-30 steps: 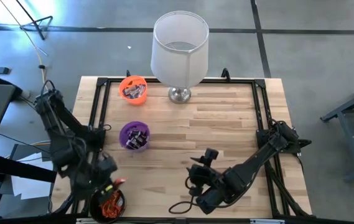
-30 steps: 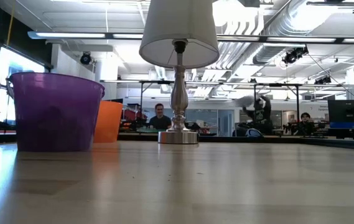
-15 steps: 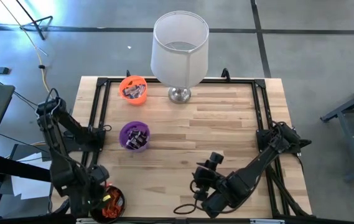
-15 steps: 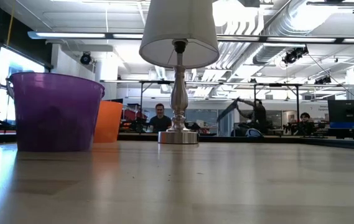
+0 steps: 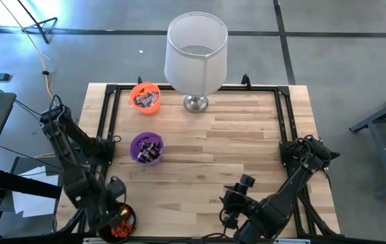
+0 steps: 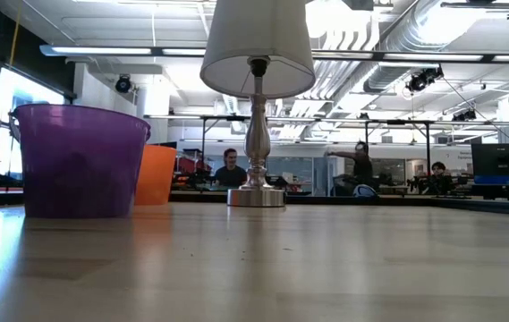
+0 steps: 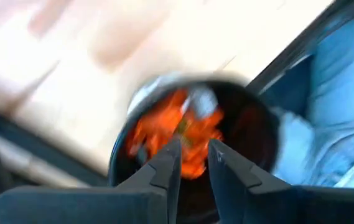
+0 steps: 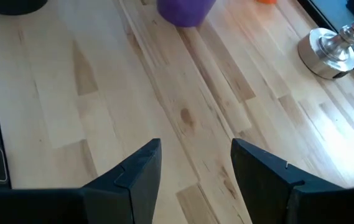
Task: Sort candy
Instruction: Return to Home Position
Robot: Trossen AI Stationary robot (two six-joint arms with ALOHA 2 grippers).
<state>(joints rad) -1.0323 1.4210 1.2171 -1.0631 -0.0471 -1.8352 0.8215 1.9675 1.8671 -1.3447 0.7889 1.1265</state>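
Pulls the right gripper (image 8: 195, 152) back to the near edge, fingers apart, empty. Holds the left gripper (image 7: 192, 152), fingers slightly apart, over the black cup (image 7: 257, 124) of orange candy (image 7: 164, 124). Looks all sorted.

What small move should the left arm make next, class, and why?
Probably lift the left gripper up and away from the black cup, toward rest. Its fingers stand apart with nothing between them, orange candy lies in the cup, the table shows no loose sweets, and the right gripper sits open at the near edge.

Wooden table (image 5: 233, 149), lamp (image 5: 195, 103), orange cup (image 5: 133, 95), purple cup (image 5: 134, 145), black cup (image 5: 133, 218)
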